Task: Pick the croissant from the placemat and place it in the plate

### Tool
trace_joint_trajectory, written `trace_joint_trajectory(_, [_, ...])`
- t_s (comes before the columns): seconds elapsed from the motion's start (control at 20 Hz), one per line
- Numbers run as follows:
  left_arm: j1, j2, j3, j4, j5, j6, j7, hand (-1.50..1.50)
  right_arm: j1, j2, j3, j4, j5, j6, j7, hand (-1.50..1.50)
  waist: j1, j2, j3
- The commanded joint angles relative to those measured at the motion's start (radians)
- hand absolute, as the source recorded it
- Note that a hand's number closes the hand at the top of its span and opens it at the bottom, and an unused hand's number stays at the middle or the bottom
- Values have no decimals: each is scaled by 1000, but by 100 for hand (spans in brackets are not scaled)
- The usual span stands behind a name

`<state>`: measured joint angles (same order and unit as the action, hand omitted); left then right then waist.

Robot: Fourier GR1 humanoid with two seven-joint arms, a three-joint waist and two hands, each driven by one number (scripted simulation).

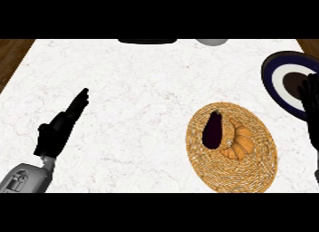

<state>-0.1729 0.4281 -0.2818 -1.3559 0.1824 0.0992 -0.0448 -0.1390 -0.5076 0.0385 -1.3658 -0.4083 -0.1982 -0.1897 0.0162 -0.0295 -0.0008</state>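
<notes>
1. Right hand (317,115) hangs with straight fingers over the plate (274,74), holding nothing.
2. Croissant (238,144) lies ungrasped on the placemat (246,174) beside an eggplant (214,131).
3. Picking and placing remain.

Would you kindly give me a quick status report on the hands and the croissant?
Both hands open: left hand over bare counter, right hand by the plate. Croissant on placemat, untouched. Eggplant lies against it.
</notes>
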Motion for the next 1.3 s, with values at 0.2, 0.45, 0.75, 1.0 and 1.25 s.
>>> trace_joint_trajectory(0.2, [128, -89, 64, 19, 97, 79, 149, 0, -54, -138, -178, -71, -23, -19, 18, 150, -14, 23, 0])
trace_joint_trajectory(0.45, [144, -157, 48, 21, 138, 72, 155, 0, 78, -131, -198, 23, 223, -377, 10, -150, -33, 25, 0])
trace_joint_trajectory(0.75, [194, -185, 8, -150, 88, 151, 271, 0, 300, 38, -213, -179, 191, -335, -209, -150, -23, 25, 1])
trace_joint_trajectory(1.0, [193, -165, 64, -21, 101, 52, 185, 0, 423, -71, -152, -400, 306, -316, 33, -150, -28, 27, -1])
trace_joint_trajectory(1.25, [160, -175, 59, -29, 99, 64, 203, 0, 438, -294, -58, -397, 383, -148, 279, -150, -23, 30, -3])
